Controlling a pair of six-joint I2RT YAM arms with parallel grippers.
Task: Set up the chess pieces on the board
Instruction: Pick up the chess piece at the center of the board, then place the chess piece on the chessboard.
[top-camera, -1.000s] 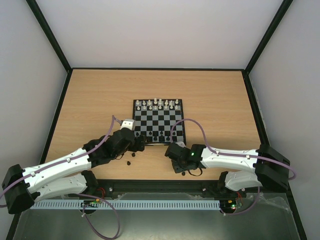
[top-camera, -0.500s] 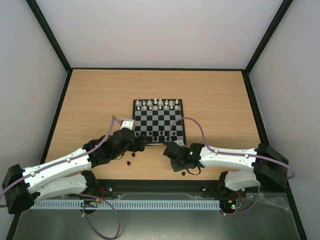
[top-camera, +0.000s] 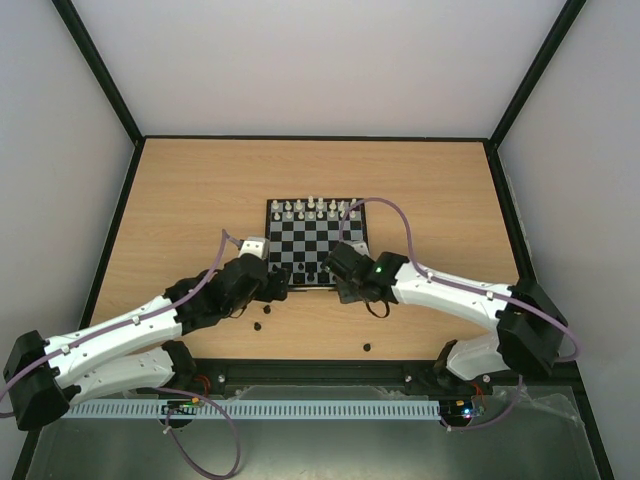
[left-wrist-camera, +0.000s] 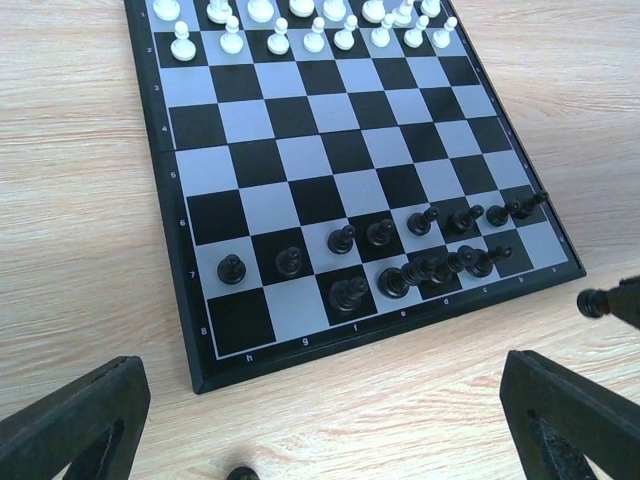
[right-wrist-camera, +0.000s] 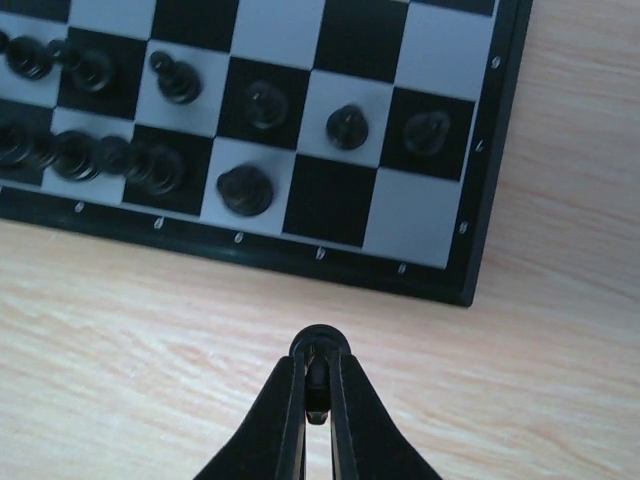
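The board lies mid-table, with white pieces along its far rows and several black chess pieces standing or crowded on its two near rows. My right gripper is shut on one small black piece and holds it just off the board's near edge, by the right corner. In the top view the right gripper is at the board's near right side. My left gripper is open and empty, just short of the board's near left corner.
Loose black pieces lie on the wood in front of the board: two near the left gripper, one further front. One loose piece shows between the left fingers. Dark strips edge the table.
My right gripper has moved away from the table's front up to the board's near edge, carrying a black piece. One loose piece stays behind on the wood. The left arm has barely moved.
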